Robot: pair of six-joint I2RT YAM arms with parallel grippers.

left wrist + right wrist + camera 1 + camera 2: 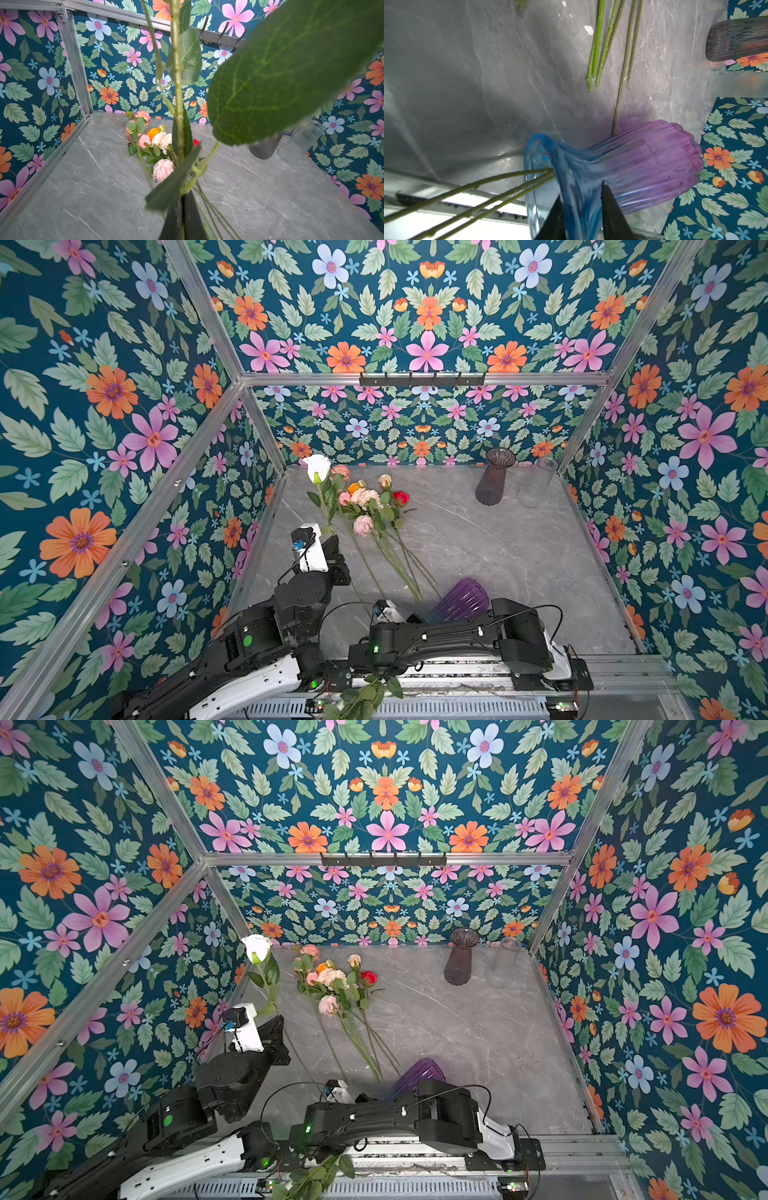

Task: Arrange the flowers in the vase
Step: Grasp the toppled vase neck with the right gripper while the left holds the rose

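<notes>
Setting: a grey marble table (519, 564) inside a booth with flowered wallpaper, two robot arms at the near edge.

Left gripper (182, 202): its jaws are pressed together, pinching the stem of a white rose (318, 466) about midway along, just below the leaves.

White rose: it is lifted off the table at far left, head highest and farthest. Its long stem slants down toward near right.

Right gripper (581, 190): its jaws sit on either side of the narrow neck of a purple vase (461, 599) and appear to clasp the glass.

Purple vase: it is at near centre and tipped over, base pointing far right and blue mouth facing near left.

Already in the vase: three stems (488, 182) enter the mouth, and their leafy tops (361, 697) hang over the near edge.

Loose flowers (365, 502): pink, cream, orange and red heads lie at far centre, stems pointing near.

Key relation: the rose's cut end points toward the vase mouth from the left. The left gripper is farther and higher than the right one, so it likely feeds the stem in lengthwise.

Spare vases: a dark vase (494, 477) and a clear vase (538, 483) stand at far right.

View differences: only the right wrist view shows the vase mouth, which the right arm hides in both top views. Only the top views show the rose head.
</notes>
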